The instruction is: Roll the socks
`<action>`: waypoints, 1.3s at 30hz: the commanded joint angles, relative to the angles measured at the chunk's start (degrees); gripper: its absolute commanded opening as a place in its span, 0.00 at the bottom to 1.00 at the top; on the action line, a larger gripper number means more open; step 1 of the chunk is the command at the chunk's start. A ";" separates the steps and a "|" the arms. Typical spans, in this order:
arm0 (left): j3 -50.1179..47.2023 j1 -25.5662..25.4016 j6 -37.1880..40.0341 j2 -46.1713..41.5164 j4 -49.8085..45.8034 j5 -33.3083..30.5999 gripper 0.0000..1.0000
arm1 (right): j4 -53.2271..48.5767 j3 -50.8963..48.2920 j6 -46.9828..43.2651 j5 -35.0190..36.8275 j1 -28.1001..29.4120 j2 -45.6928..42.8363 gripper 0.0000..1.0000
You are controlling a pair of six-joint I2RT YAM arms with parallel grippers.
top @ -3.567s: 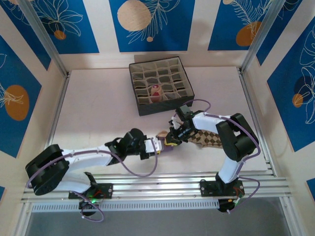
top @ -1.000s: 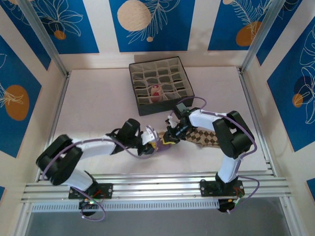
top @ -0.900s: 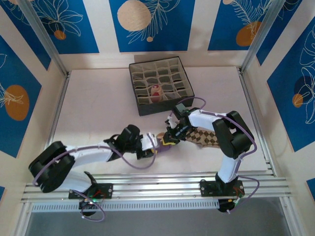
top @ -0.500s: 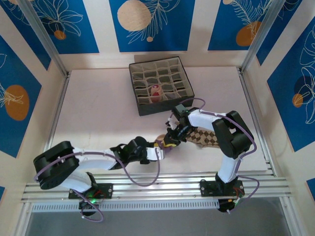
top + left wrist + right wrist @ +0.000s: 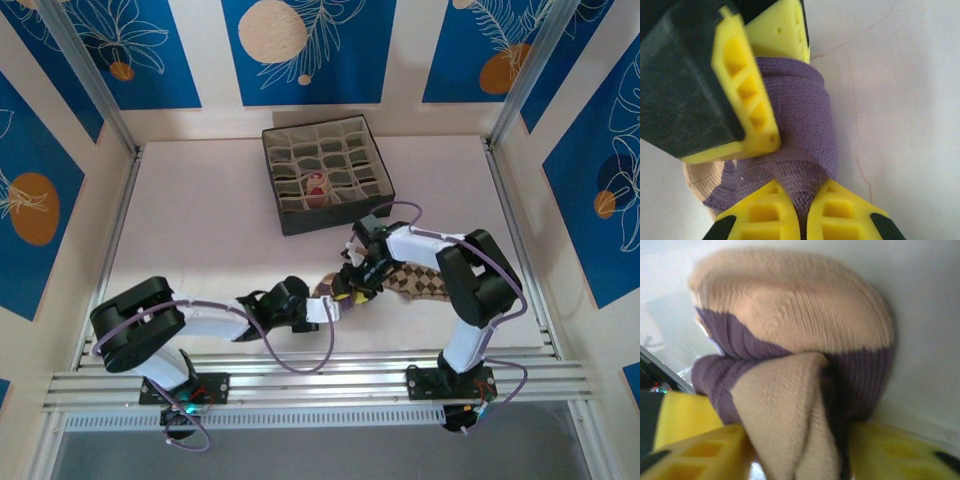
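Observation:
The dark purple sock [image 5: 329, 291] with its beige toe lies bunched on the table between both grippers. My left gripper [image 5: 803, 192] is shut on a fold of the purple sock [image 5: 805, 115]; the beige toe [image 5: 699, 176] peeks out at the left. My right gripper [image 5: 800, 440] is opening around the same sock [image 5: 790, 305], its fingers [image 5: 745, 90] pressing from above in the left wrist view. From above, the left gripper [image 5: 322, 308] and right gripper [image 5: 350, 288] nearly touch. The diamond-patterned sock [image 5: 415, 280] lies flat under the right arm. The beige sock with maroon toe [image 5: 316, 186] sits rolled in the box.
The grey compartment box [image 5: 375, 195] stands at the back middle of the table. Aluminium rails run along the near edge [image 5: 320, 375] and both sides. Bare tabletop [image 5: 190, 230] stretches to the left.
My left gripper has come down and closed on the purple sock. The right gripper has stayed on the sock, shifting little.

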 commanded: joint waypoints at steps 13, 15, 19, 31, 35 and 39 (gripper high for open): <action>8.39 19.20 -24.62 11.33 -17.47 38.23 0.00 | 13.69 -10.16 2.34 -0.39 -2.90 -13.66 0.63; 9.31 21.38 -29.41 14.12 -16.62 42.00 0.00 | 13.80 -8.88 2.25 -0.50 -2.84 -11.79 0.63; 11.59 23.25 -34.02 19.99 -16.11 47.77 0.00 | 14.05 -5.54 2.19 0.85 -2.62 -7.15 0.62; 7.58 23.17 -30.34 15.57 -11.54 42.75 0.19 | 7.88 -1.09 5.09 5.07 -2.57 1.60 0.11; 6.41 23.05 -24.99 7.61 -13.80 36.43 0.29 | 5.48 -1.69 5.03 5.86 -2.76 1.73 0.05; 3.22 22.02 -20.61 -0.69 -10.73 30.05 0.37 | 4.51 -2.13 5.00 5.40 -2.73 1.47 0.03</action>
